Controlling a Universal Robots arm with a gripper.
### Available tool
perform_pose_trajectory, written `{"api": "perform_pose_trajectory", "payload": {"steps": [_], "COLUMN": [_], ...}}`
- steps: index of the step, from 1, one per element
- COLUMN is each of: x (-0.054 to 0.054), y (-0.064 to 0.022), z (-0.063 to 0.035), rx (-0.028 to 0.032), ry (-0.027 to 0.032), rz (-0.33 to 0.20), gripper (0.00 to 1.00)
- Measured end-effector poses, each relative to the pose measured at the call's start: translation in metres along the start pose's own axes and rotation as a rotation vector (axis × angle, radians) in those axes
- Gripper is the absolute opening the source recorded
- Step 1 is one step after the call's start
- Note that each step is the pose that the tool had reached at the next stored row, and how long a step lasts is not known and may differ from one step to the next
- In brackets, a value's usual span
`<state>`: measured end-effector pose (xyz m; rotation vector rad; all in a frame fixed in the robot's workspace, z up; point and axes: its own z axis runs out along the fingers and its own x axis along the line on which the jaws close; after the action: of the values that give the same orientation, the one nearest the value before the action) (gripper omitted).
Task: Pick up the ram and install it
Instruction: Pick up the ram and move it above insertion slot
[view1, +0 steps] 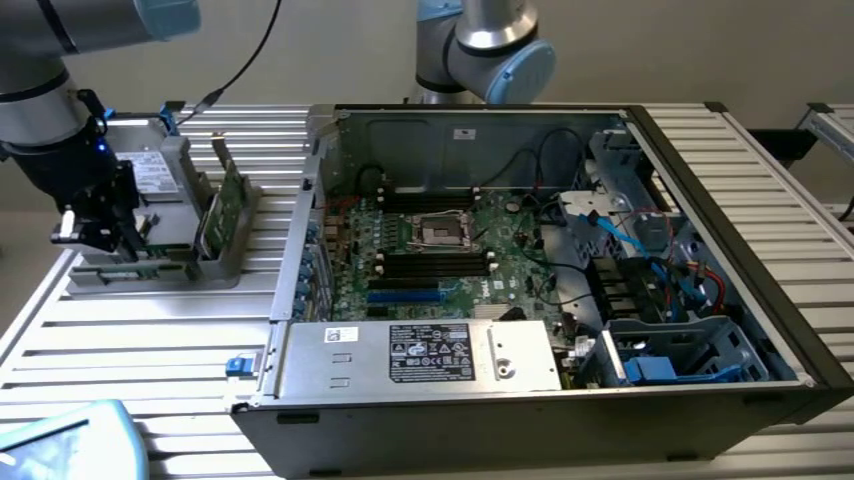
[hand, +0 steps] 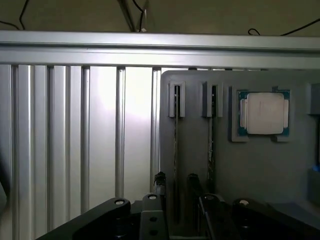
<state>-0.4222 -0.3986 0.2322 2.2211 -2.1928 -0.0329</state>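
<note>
Black fingers (hand: 159, 181) of the gripper (hand: 176, 184) stand wide apart, straddling the ram (hand: 176, 135). It sits on edge in the grey holder (hand: 260, 170), lengthwise along its slot, ungripped.

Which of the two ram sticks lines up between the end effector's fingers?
The ram farther from the silver processor; the other ram stick runs outside the fingers.

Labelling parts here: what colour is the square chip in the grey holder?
The chip is silver with a green edge, clearest in wrist view.
</note>
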Motion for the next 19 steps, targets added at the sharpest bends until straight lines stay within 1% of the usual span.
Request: {"api": "perform_pose_trajectory", "payload": {"steps": [12,16,19], "x": [0.000,0.000,-0.001], "y": [-0.0005,-0.0005,-0.0004], "z": [0.0218,0.0228,0.0264], "rx": [0.0000,-0.0002,0.0001], "ry": [0.0001,0.0002,0.0002], "rz": [-0.005,-0.006,-0.014], "gripper": [0.31,0.31,0.31]}}
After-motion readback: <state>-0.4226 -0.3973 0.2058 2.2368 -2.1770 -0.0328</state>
